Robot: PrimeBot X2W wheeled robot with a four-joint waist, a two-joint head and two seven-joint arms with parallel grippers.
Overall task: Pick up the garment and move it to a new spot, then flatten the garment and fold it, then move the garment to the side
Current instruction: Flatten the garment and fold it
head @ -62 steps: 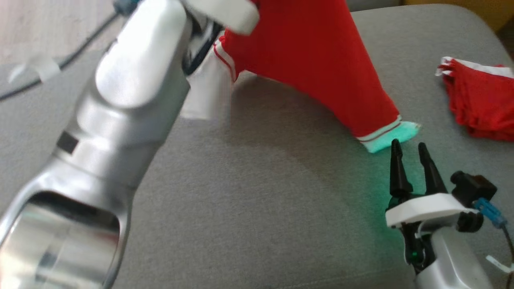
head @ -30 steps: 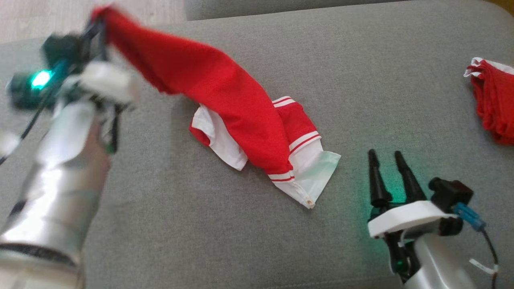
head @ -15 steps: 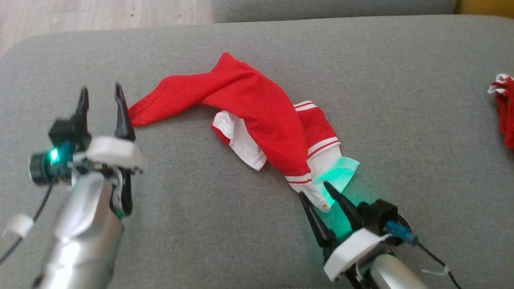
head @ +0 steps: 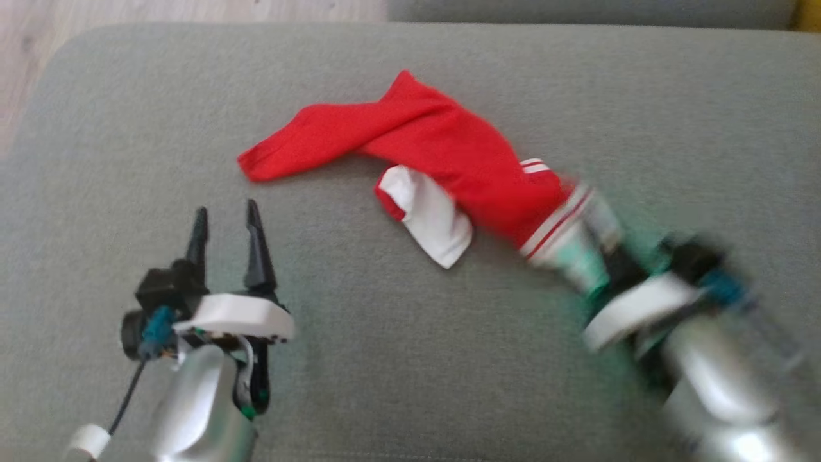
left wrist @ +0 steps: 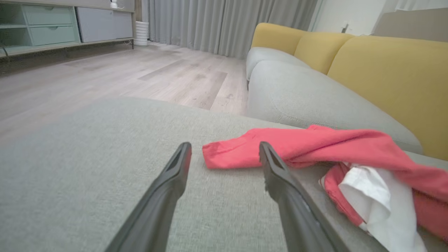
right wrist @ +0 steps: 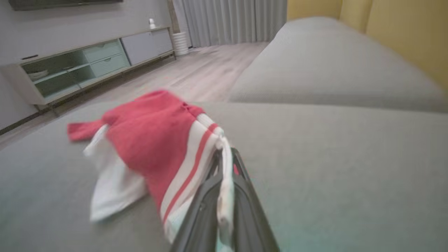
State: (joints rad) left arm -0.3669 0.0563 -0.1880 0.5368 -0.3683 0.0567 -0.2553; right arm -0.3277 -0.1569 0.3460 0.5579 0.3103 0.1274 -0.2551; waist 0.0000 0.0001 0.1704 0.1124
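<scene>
Garment (head: 442, 154), red, white-hemmed: just released onto sofa cushion (head: 385, 359) by left jaws, now wide and empty; hem (right wrist: 196, 164) freshly clamped in shut right jaws, so flattening likely next.

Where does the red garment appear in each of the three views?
Head view: red garment upper centre, trailing right.
Left wrist view: red garment right of centre, to the right edge.
Right wrist view: red garment centre-left, down to bottom middle.
Shared landmark: the grey cushion beneath it.
</scene>
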